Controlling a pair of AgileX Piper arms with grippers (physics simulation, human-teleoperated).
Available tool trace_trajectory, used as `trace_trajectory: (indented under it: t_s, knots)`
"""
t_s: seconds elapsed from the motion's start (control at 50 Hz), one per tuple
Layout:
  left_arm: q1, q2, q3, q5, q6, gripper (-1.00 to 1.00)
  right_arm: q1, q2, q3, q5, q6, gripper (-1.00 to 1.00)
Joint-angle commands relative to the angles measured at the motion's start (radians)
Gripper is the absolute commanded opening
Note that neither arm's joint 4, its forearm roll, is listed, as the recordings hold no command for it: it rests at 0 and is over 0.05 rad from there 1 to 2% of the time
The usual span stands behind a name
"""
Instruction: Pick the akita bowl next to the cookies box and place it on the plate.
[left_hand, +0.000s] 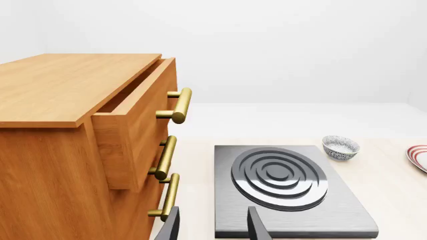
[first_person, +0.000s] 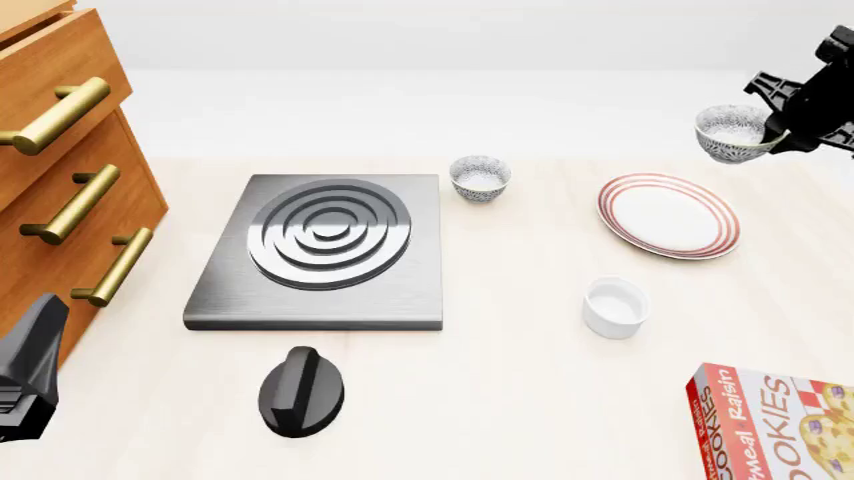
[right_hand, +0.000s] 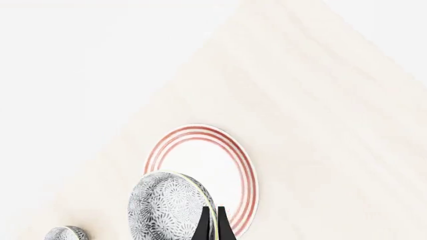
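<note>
A wooden cabinet (first_person: 60, 170) with brass handles is standing at the far left of the table (first_person: 507, 400), and its top drawer (left_hand: 137, 107) is sitting pulled partly out. The left tool (left_hand: 212, 227) is hanging low at the near left corner beside the cabinet, its two dark fingers spread apart with nothing between them. Just right of the cabinet, a grey stove plate (first_person: 320, 250) with raised rings is lying flat, and a black knob (first_person: 303, 392) is resting nearer, in front of it. At the far right corner of the stove plate a small patterned bowl (first_person: 479, 178) is standing upright on the table. Further right, a plain white cup (first_person: 615, 307) is sitting near the middle, and beyond it the red-ringed plate (first_person: 667, 215) is lying flat with nothing on it. In the near right corner the red cookies box (first_person: 774, 425) is lying partly out of view. High at the far right, the right tool (first_person: 781, 125) is gripping the akita bowl (first_person: 731, 133) by its rim, fingers pinched closed on the wall. The akita bowl is hanging in the air above the table, up and a little to the right of the plate, not touching it.
</note>
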Motion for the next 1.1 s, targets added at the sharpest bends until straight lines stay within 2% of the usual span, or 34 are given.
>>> trace_trajectory:
  t_s: [0.02, 0.3, 0.42, 0.6, 0.64, 0.68, 0.96, 1.0, 1.1]
  knots:
    - [0.0, 0.0, 0.0, 0.0, 0.0, 1.0, 0.022, -0.012, 0.105, -0.123, 0.05, -1.0]
    - [0.0, 0.0, 0.0, 0.0, 0.0, 1.0, 0.025, 0.005, 0.155, -0.2, 0.074, -1.0]
    - [0.0, 0.0, 0.0, 0.0, 0.0, 1.0, 0.046, 0.006, 0.187, -0.241, 0.109, -1.0]
    - [0.0, 0.0, 0.0, 0.0, 0.0, 1.0, 0.051, 0.02, 0.194, -0.26, 0.115, -1.0]
    - [0.0, 0.0, 0.0, 0.0, 0.0, 1.0, 0.063, 0.022, 0.21, -0.278, 0.133, -1.0]
    - [0.0, 0.0, 0.0, 0.0, 0.0, 1.0, 0.054, 0.03, 0.199, -0.271, 0.112, -1.0]
    - [0.0, 0.0, 0.0, 0.0, 0.0, 1.0, 0.072, 0.05, 0.211, -0.299, 0.123, -1.0]
    - [0.0, 0.0, 0.0, 0.0, 0.0, 1.0, 0.057, 0.061, 0.186, -0.282, 0.077, -1.0]
    - [0.0, 0.0, 0.0, 0.0, 0.0, 1.0, 0.06, 0.066, 0.198, -0.296, 0.089, -1.0]
